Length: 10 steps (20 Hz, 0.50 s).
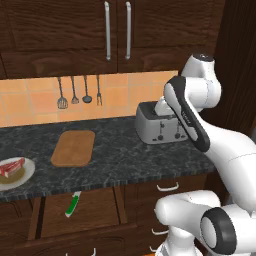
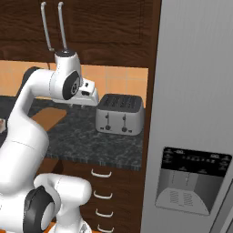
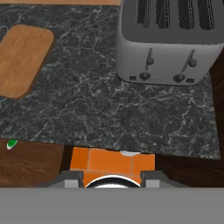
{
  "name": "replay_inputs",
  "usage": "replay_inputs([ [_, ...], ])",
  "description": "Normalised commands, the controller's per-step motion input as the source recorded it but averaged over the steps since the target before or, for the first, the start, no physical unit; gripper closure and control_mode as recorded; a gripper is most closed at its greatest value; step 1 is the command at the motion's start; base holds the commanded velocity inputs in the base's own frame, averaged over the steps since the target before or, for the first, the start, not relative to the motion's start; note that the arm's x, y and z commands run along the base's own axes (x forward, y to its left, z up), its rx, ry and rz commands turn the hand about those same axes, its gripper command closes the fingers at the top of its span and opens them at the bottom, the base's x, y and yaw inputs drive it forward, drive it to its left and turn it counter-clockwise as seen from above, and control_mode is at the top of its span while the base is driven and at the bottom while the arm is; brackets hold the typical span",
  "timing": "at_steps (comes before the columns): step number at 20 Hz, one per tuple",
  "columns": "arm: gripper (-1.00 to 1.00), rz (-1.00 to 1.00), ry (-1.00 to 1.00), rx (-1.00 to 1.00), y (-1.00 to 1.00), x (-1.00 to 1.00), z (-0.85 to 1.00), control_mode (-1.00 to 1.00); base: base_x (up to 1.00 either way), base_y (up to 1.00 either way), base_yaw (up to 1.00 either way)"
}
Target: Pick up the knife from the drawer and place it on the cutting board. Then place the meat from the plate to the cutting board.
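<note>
Knife (image 1: 73, 204) lies in drawer (image 1: 100, 212), far from hand; finger spread unclear.

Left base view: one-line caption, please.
Knife in open drawer, bare cutting board, meat on plate.

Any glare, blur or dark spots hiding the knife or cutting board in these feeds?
Left base view: even flat light, no glare; knife sharp in the open drawer, cutting board clear. Right base view: the arm covers most of the board. Hand view: crisp; just the knife's green tip at the left edge.
</note>
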Motion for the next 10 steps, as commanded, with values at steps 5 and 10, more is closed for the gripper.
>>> replay_inputs([
  [5, -1.0, 0.04, 0.03, -0.02, 0.06, -0.38, -0.24, -1.0, 0.0, 0.0, 0.0],
  [10, -1.0, 0.32, 0.16, -0.07, 0.11, -0.07, -0.54, -1.0, 0.0, 0.0, 0.0],
])
